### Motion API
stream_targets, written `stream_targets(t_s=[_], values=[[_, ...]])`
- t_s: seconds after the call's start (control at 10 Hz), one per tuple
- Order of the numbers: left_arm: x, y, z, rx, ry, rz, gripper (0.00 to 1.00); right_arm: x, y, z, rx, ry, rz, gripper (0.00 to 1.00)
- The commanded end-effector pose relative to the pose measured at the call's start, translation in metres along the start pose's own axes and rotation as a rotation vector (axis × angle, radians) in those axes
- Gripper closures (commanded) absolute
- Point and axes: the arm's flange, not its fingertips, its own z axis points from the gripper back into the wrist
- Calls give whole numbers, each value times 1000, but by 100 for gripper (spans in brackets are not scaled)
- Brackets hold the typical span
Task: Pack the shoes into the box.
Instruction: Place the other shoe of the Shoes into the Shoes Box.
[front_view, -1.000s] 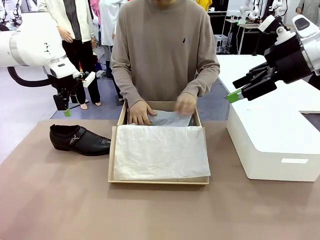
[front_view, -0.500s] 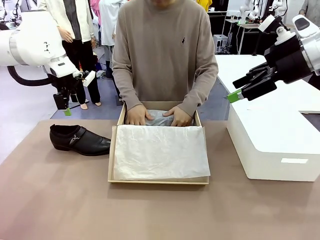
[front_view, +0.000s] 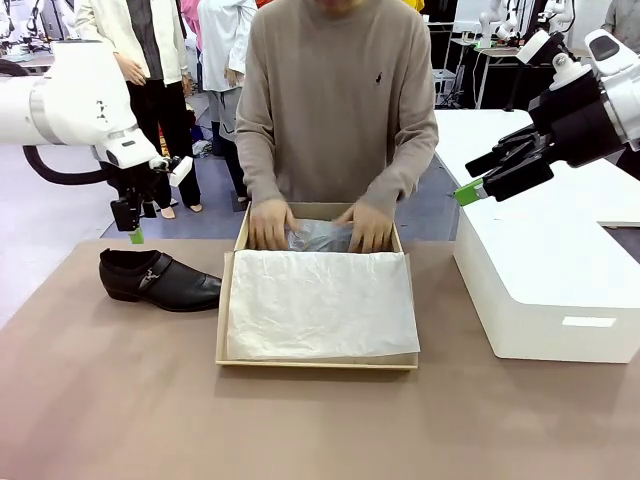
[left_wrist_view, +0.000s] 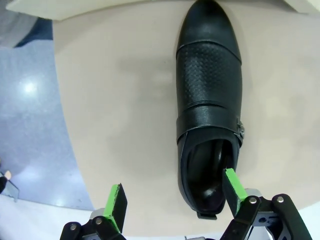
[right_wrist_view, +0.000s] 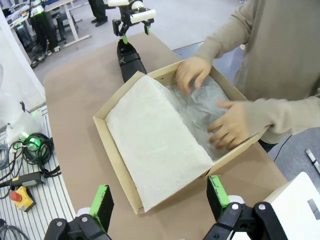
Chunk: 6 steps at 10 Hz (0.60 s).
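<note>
On the brown table (front_view: 320, 430) the box (front_view: 318, 363) sits in the middle, its near part covered by a flat sheet of white tissue paper (front_view: 318, 305) that hides whatever lies beneath it. Just left of the box, not touching it, one black shoe (front_view: 160, 280) lies on its sole, toe toward the box. The left gripper (front_view: 130, 232) hangs above the shoe's heel end with its jaws apart; in the left wrist view one green pad (left_wrist_view: 233, 185) overlaps the shoe's opening. At the box's far end the person presses one hand (front_view: 270, 223) and the other hand (front_view: 368, 226) onto crumpled paper, and what they cover cannot be made out. The right gripper (front_view: 470, 190), jaws apart and empty, hangs over the white block (front_view: 540, 290)
</note>
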Motion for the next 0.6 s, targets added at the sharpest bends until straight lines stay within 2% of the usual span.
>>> stream_targets(t_s=[0.0,0.5], values=[[-4,9,-6,-22,34,33,0,-1,-3,-2,19,-28,19,0],[-13,16,-22,-100,76,41,0,-1,-3,-2,19,-28,19,0]])
